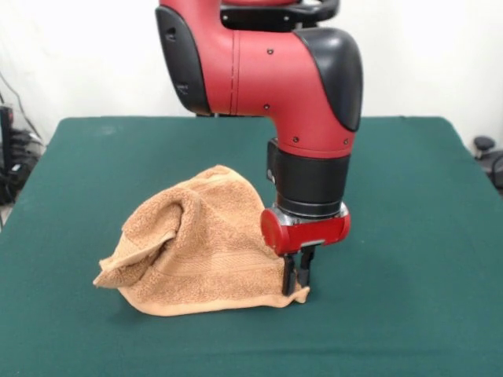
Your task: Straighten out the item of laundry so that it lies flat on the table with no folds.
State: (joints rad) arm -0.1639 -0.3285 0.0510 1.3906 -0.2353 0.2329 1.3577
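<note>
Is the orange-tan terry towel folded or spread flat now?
Folded: the orange-tan terry towel rises in a crumpled heap, and the end effector stands at its corner.

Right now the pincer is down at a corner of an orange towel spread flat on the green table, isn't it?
Not flat. The front view shows the towel bunched into a folded heap on the green table. The rest holds: the pincer is down at its corner.

You've got a towel [200, 251] at frame center-left: looped terry cloth, rough, matt, w/ a flatter woven band low down. Table [409, 236] top is felt-like, matt, smooth. Arm [275, 71] shells, upper center, look like glossy red and black plastic; gripper [297, 276] fingers dull black.
</note>
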